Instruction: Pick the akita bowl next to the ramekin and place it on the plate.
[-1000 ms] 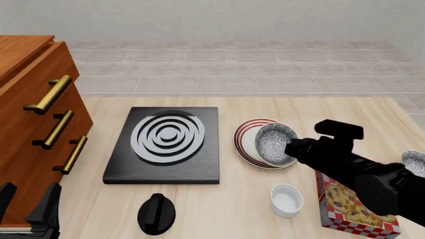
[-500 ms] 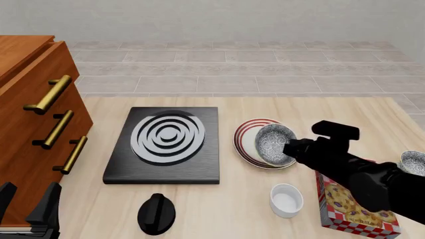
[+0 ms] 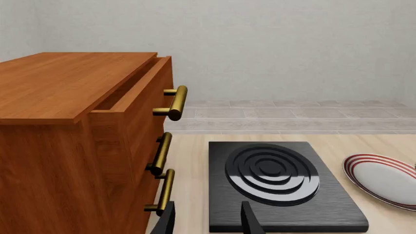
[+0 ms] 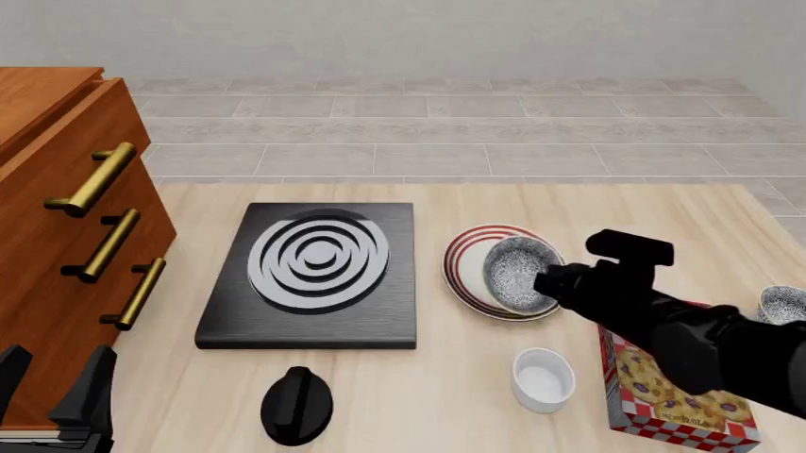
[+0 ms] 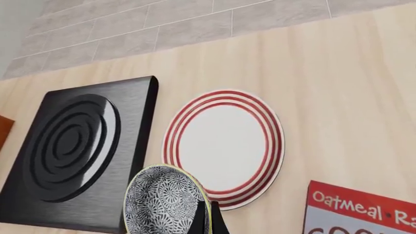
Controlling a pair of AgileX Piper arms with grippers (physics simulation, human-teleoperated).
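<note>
Nearest the camera, the left gripper sat idle at the table's near left edge, fingers spread and holding nothing; its wrist view showed only the parted finger tips ahead of the stove. Also near: one black knob-like object, one ramekin, one oatmeal box under the right arm. The right gripper was clamped on the akita bowl, pinching its rim on the side facing the arm; the right wrist view showed the bowl tilted, one finger inside the rim. The bowl hung tipped over the near right part of the plate; whether its base touched the plate could not be told. Judged handling: rigid, glazed-looking bowl, likely light but slick, and a one-sided rim pinch lets it swing, so a thin wall grip is the only real option and it should be levelled before letting go. Hard-on-hard contact suggests a gentle set-down; a tilted drop could make it rock or skate off the plate's raised rim. Counts: two speckled bowls (the held one, plus a second bowl at the far right edge, well apart), one plate, one ramekin, one stove, one box, one knob-like object. At the left stood one wooden cabinet with three brass handles. Beyond the table, grey tiled floor and a plain wall.
</note>
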